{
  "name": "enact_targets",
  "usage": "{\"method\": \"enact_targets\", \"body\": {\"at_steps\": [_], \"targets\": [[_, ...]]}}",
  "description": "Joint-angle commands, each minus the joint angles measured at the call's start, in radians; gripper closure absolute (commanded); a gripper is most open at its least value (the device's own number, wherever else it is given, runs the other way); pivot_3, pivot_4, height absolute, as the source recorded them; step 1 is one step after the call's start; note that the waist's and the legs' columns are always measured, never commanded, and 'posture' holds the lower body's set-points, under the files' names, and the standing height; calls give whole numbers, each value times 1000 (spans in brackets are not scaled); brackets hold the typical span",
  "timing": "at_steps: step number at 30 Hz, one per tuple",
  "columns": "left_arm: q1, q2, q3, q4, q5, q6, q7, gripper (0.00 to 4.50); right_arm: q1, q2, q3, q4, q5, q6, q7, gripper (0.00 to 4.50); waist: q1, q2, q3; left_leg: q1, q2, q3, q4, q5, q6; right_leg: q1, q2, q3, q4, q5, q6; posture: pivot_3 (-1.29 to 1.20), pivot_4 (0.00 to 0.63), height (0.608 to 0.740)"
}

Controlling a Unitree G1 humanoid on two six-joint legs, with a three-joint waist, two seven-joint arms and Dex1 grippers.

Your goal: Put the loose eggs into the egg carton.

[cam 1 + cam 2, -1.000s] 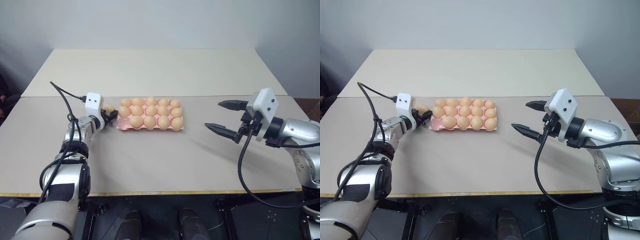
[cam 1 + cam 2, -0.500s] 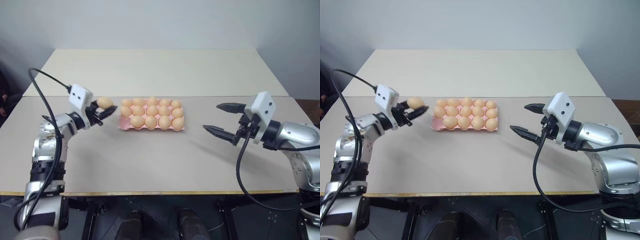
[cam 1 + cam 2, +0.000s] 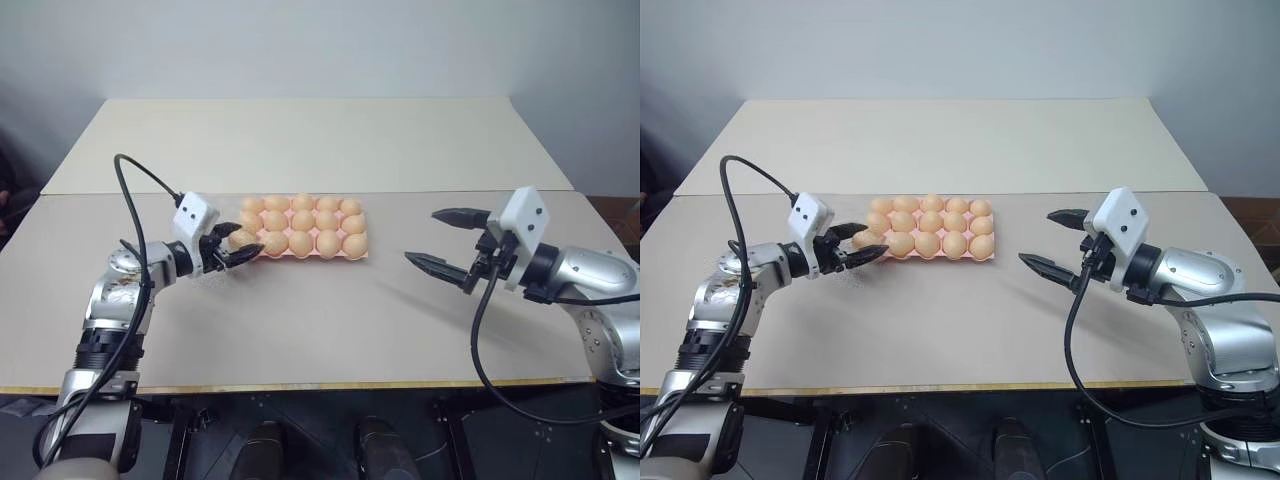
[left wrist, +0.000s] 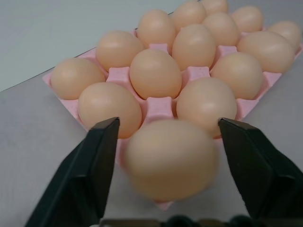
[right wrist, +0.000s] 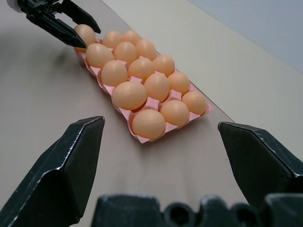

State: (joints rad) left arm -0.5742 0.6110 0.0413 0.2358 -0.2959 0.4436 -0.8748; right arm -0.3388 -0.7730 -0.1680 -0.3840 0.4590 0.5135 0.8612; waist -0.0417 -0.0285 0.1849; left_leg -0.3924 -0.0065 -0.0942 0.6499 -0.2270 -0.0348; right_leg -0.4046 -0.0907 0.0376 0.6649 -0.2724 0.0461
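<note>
Here, the egg carton is lying flat near the middle of the table — a pink moulded tray, its long side running across the table, well back from the near edge. Its cups are carrying tan-orange eggs in three rows, and the wrist views are showing them sitting upright, each touching its neighbours or nearly so. At the carton's left end, over its near-left corner, the left gripper is reaching in from the left with its two black fingers parted. One loose egg is sitting between those fingers, and in the left wrist view a thin gap is showing on each side of it, so the fingers are standing released around the egg rather than pinching it. Whether that egg is resting fully in the corner cup or still just above it, I cannot tell — its outline is blurred. The right gripper is hovering above the right half of the table, well apart from the carton's right end, pointing towards it with its fingers spread wide and nothing between them. In the right wrist view the carton is lying ahead of those fingers, with the left gripper's fingers at its far corner.
</note>
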Motion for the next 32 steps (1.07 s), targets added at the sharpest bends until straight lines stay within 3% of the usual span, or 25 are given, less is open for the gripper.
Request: {"method": "enact_targets", "body": {"at_steps": [1,9,13,18,24,32], "targets": [[-16,30,36,-46,-10,7,7,14,3,2,-29,-40,28,0,-15,0,0,0,0,0,0,0,0,0,0,0,0,0,0,0,0,0,150,740],[138,155,209,-261,-101,57,-13,14,22,1,-38,-44,46,-7,-13,0,-7,0,0,0,1,0,0,0,0,-1,1,1,0,0,0,0,150,740],[373,308,412,-445,-271,139,-214,14,14,-37,-56,-11,79,-9,49,0,-8,0,0,1,2,2,-2,0,0,-1,1,3,0,0,0,0,150,740],[553,408,607,-575,-422,267,-318,14,35,-73,-76,12,103,-14,106,0,10,1,0,4,3,3,-2,0,0,2,1,2,-1,0,0,0,150,740],[620,383,654,-638,-467,298,-258,14,52,-95,-88,36,103,-26,154,0,8,0,0,4,3,4,-3,-1,0,2,1,3,-2,0,0,0,150,740],[590,387,602,-637,-487,301,-201,14,32,-91,-77,38,97,-21,152,0,0,0,0,4,3,5,-3,-1,0,1,1,4,-1,0,0,0,150,740]]}}
